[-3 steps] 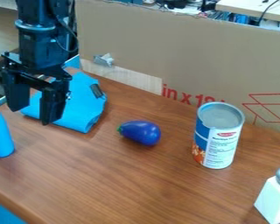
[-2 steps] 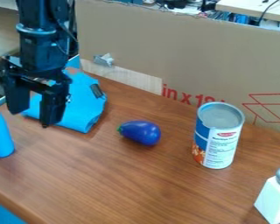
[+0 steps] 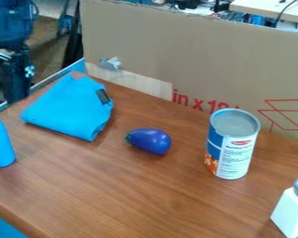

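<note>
Our claw (image 3: 11, 89) hangs near folded, creased cloth (image 3: 71, 111); we cannot tell its spread. We see a smooth, ovoid eggplant (image 3: 150, 141).

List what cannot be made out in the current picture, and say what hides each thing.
All in the camera view:
- Blue bottle-shaped object: left side, cut off by the left edge.
- White shaker: right side, cut off by the right edge.
- Can: back, turned away; smallest print too small.
- Blue cloth: underside, hidden by its own folds.
</note>
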Tool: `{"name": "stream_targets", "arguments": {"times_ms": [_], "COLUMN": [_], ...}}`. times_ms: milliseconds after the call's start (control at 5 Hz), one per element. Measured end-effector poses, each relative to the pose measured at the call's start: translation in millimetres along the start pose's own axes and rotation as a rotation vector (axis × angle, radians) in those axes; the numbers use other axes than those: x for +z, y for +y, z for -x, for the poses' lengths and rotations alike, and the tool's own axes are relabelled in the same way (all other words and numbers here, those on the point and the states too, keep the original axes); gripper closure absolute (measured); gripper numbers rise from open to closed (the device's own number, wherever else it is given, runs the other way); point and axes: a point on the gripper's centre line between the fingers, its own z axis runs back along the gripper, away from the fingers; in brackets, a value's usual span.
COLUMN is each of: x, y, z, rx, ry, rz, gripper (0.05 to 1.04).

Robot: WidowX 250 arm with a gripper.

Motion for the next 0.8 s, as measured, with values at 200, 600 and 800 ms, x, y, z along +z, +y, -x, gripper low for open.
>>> {"name": "stream_targets", "arguments": {"times_ms": [200, 600, 800], "x": [-7, -38, -51], "y": [19, 51, 56], "z": [-3, -5, -6], "rx": [0.024, 0.068, 0.058], "ry": [0.05, 0.175, 0.229], "rz": [-0.023, -0.04, -0.024], "gripper": [0.083, 0.083, 0.083]}}
